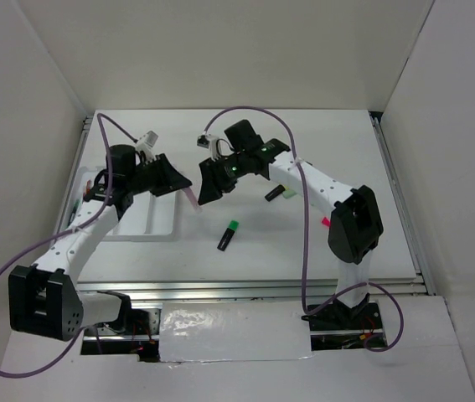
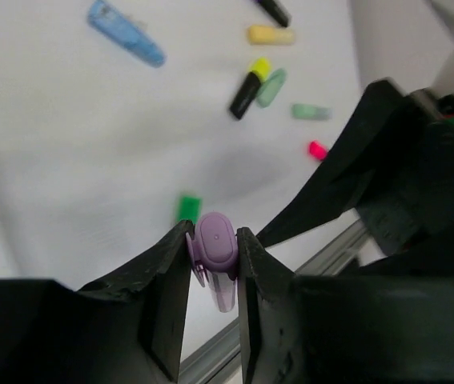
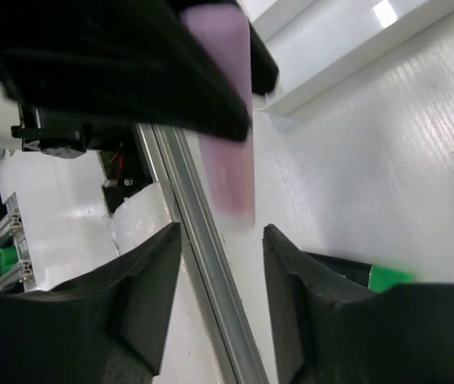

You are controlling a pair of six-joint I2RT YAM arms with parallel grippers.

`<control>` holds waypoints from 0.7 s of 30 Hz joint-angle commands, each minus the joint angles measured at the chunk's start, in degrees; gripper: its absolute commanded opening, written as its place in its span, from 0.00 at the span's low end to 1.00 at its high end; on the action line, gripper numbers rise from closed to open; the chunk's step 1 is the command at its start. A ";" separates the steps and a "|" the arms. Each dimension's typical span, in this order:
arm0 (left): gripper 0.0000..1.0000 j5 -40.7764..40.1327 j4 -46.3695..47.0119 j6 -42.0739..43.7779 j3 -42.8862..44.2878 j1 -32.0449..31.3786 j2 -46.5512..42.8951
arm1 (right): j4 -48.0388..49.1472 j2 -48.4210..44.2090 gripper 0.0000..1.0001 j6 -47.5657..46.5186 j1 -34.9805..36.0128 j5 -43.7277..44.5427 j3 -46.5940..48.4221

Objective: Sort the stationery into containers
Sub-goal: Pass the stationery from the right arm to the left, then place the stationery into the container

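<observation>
A purple highlighter point(image 2: 217, 258) is pinched at its cap between the jaws of my left gripper point(image 2: 213, 234), which is shut on it above the table. In the top view the highlighter point(image 1: 192, 200) hangs between the two grippers, just right of the white divided tray point(image 1: 160, 221). My right gripper point(image 3: 222, 236) is open, and its fingers stand apart just below the free end of the highlighter point(image 3: 228, 172) without touching it. Seen from above, my right gripper point(image 1: 208, 189) faces my left gripper point(image 1: 187, 186) closely.
A green-and-black marker point(image 1: 228, 235) lies on the table below the grippers. Further right are a black-and-yellow highlighter point(image 1: 274, 193), a mint one point(image 1: 289, 192) and a pink one point(image 1: 325, 222). The left wrist view also shows a blue pen point(image 2: 125, 32) and a yellow one point(image 2: 271, 34).
</observation>
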 commanded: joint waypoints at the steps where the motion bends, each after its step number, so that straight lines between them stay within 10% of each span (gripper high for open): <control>1: 0.00 1.53 -13.18 14.96 7.83 5.23 1.40 | 0.27 -3.01 0.57 -1.32 -0.48 -0.20 1.69; 9: 0.00 -12.68 -37.64 51.02 22.17 17.02 7.83 | -0.70 -7.76 0.58 -7.03 -5.14 5.07 -4.81; 21: 0.17 -21.67 -44.69 63.01 35.27 28.98 27.78 | 0.88 -11.63 0.58 -9.32 -7.43 9.38 -13.08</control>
